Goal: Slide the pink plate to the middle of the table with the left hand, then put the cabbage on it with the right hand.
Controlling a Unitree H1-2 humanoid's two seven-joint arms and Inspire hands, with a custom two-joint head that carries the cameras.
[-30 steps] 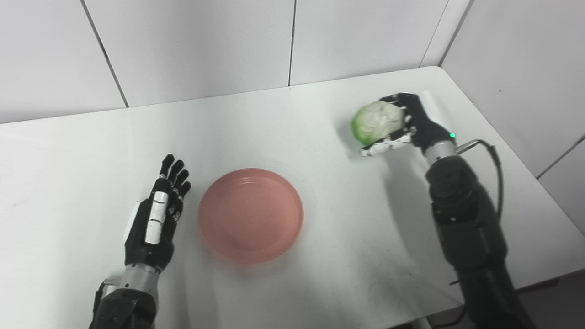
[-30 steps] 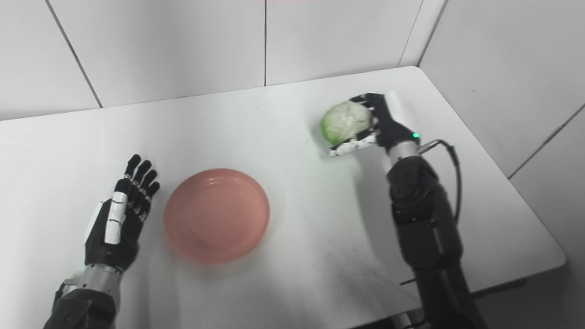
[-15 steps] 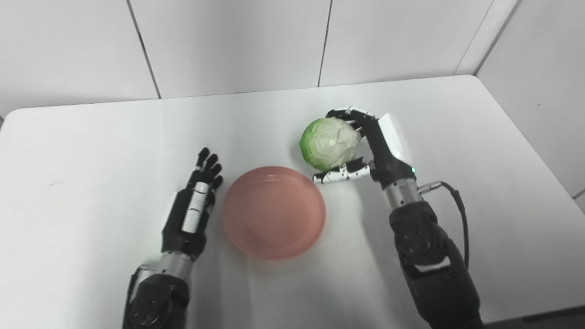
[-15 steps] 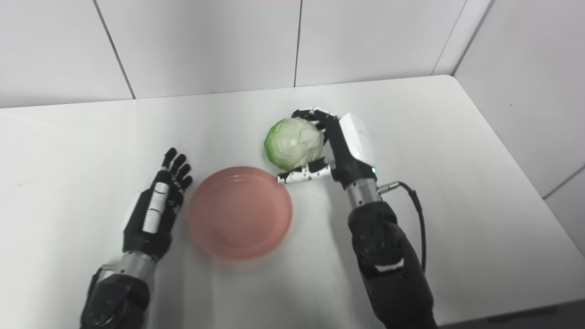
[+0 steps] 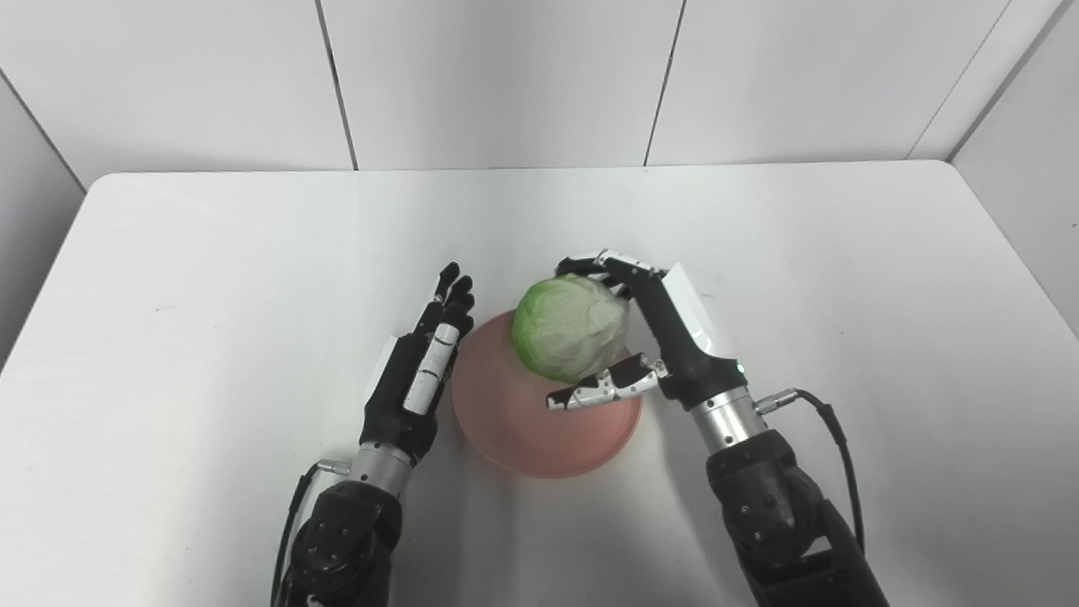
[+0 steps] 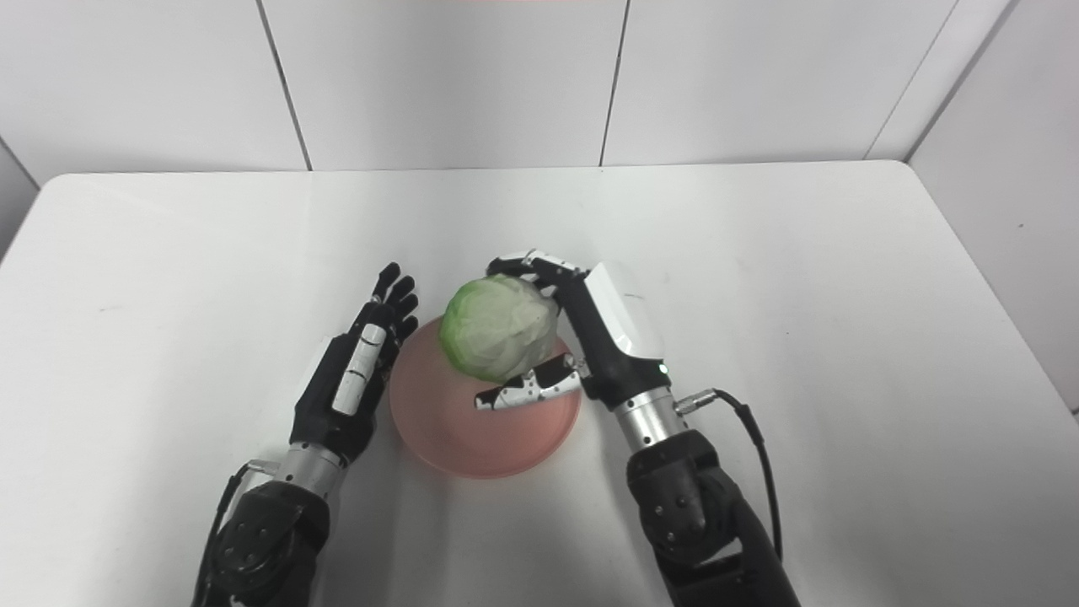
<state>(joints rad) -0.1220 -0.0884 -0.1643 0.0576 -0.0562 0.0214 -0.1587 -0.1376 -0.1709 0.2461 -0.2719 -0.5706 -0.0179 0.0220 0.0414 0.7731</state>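
Note:
The pink plate (image 5: 514, 434) lies near the middle of the white table (image 5: 211, 253). A pale green cabbage (image 5: 570, 329) hangs over the plate's far half, with my right hand (image 5: 666, 341) shut on it from the right, fingers over its top and thumb underneath. I cannot tell whether the cabbage touches the plate. My left hand (image 5: 417, 379) stands on edge just left of the plate, open, fingers straight and pointing away, close to the rim.
Bare white tabletop (image 6: 843, 278) stretches on both sides of the hands. White wall panels (image 6: 438, 76) rise right behind the table's far edge, and another wall closes off the right side.
The camera has shifted. My right hand carried the cabbage from the table's right side leftward to above the plate. The left hand stays open beside the plate.

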